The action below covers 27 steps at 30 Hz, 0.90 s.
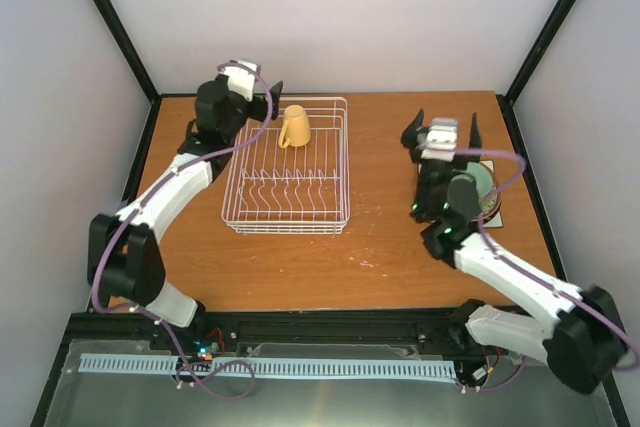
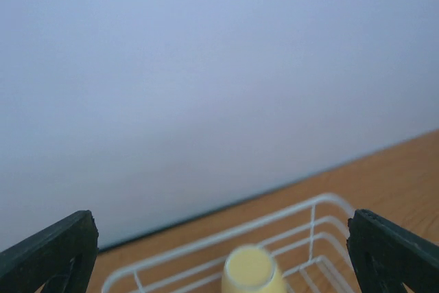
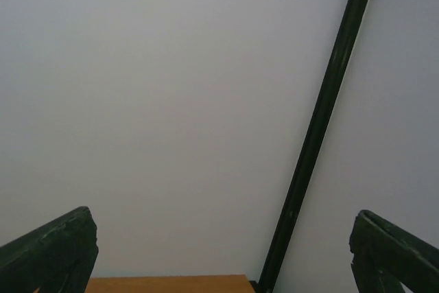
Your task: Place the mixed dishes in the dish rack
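Observation:
The white wire dish rack (image 1: 288, 169) stands left of the table's middle. A yellow-tan mug (image 1: 294, 127) sits upside down in its far end, and also shows in the left wrist view (image 2: 252, 272) with the rack's rim (image 2: 288, 219). My left gripper (image 1: 266, 101) is open and empty, just left of the mug at the rack's far corner. My right gripper (image 1: 441, 133) is open and empty, raised over a stack of plates (image 1: 487, 185). The arm mostly hides the stack; a greenish face and a dark patterned rim (image 1: 494, 211) show. The grey-green cup and white plate are not clearly in view.
The wooden table (image 1: 380, 247) is enclosed by white walls with black corner posts (image 3: 322, 121). The left wrist view shows the back wall beyond the rack. The right wrist view shows only wall, post and a strip of table (image 3: 164, 284).

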Each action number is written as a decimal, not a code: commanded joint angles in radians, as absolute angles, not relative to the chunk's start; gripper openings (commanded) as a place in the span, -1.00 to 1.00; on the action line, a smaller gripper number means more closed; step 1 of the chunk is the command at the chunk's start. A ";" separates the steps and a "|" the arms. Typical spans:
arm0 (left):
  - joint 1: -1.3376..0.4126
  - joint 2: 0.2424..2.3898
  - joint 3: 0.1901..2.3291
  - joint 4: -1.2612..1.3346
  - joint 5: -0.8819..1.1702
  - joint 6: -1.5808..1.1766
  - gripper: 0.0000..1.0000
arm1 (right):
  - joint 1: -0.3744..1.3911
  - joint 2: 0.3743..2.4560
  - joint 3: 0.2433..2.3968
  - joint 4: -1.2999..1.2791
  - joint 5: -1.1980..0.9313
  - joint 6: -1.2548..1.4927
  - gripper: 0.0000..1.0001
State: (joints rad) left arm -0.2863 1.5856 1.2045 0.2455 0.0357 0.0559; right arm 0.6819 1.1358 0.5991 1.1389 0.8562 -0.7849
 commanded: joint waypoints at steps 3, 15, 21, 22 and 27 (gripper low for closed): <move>-0.288 1.447 1.335 0.118 0.255 -0.043 1.00 | 0.415 0.927 0.859 -0.018 0.619 0.064 0.80; -0.408 1.605 1.561 -0.101 0.475 -0.025 0.99 | -0.028 1.037 1.085 -0.722 0.312 0.409 0.17; -0.439 1.643 1.584 -0.193 0.429 0.012 0.99 | -0.263 1.117 1.055 -0.729 0.002 0.447 0.00; -0.441 1.647 1.587 -0.212 0.414 0.018 0.99 | -0.272 1.141 1.060 -0.734 -0.002 0.442 0.00; -0.442 1.618 1.544 -0.232 0.366 0.023 0.99 | -0.303 1.246 1.069 -0.714 -0.068 0.431 0.01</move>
State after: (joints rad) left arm -0.4408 1.6520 1.5276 -0.1905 0.4137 -0.0067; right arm -0.2771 1.1904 1.0554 -0.6983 0.0643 0.4129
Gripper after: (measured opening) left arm 0.997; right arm 0.506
